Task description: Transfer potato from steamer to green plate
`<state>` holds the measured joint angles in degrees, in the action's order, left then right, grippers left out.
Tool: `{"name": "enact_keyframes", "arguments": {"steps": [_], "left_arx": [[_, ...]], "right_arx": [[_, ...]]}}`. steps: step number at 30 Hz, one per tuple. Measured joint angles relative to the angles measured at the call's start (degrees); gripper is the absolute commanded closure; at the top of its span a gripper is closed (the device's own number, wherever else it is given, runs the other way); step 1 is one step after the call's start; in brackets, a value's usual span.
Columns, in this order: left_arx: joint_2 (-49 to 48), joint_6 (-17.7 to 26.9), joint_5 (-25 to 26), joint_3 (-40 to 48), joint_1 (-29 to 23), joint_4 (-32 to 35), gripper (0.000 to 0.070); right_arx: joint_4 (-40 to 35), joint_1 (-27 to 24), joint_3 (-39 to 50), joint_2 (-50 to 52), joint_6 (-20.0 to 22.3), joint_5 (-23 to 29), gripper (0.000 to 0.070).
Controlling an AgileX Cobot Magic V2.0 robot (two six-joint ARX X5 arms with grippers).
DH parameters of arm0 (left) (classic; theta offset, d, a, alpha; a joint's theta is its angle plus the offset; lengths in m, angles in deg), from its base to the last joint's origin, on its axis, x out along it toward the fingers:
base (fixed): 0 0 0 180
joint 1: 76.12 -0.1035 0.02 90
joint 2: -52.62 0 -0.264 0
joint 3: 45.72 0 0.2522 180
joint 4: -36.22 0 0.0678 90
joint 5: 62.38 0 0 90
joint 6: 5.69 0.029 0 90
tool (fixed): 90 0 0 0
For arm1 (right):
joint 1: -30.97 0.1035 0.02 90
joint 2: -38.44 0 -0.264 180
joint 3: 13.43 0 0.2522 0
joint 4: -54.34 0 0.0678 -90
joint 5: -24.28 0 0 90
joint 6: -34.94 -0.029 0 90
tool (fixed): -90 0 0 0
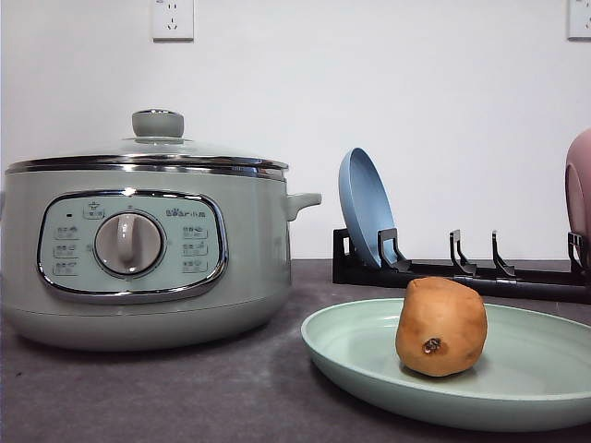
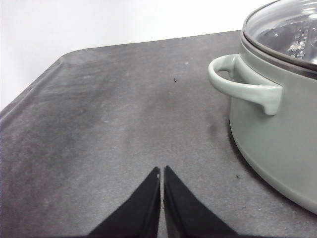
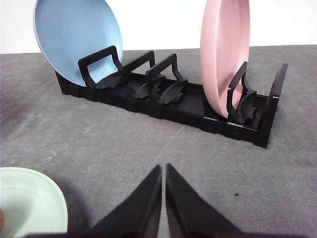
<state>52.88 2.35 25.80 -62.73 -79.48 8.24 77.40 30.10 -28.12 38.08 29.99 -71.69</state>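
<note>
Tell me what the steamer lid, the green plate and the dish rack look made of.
Steamer lid: clear glass, see-through with reflections, in a metal-looking rim. Green plate: matte, probably plastic or ceramic. Dish rack: black, likely moulded plastic.

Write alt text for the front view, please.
An orange-brown potato stands on a pale green plate on a dark table. To its left is a sage-green steamer with its glass lid on; behind, a black rack holds a blue plate.

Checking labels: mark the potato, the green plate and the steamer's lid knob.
potato (image 1: 441,326), front view, middle of its skin.
green plate (image 1: 351,343), front view, bare left inside.
steamer lid knob (image 1: 158,123), front view, knob's side.
</note>
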Motion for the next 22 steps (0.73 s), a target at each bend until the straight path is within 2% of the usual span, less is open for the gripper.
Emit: {"name": "enact_keyframes", "arguments": {"steps": [22], "left_arx": [[-0.01, 0.0, 0.0, 0.0, 0.0, 0.0, 0.0698]], "right_arx": [[0.0, 0.0, 0.0, 0.01, 0.0, -0.01, 0.07]]}}
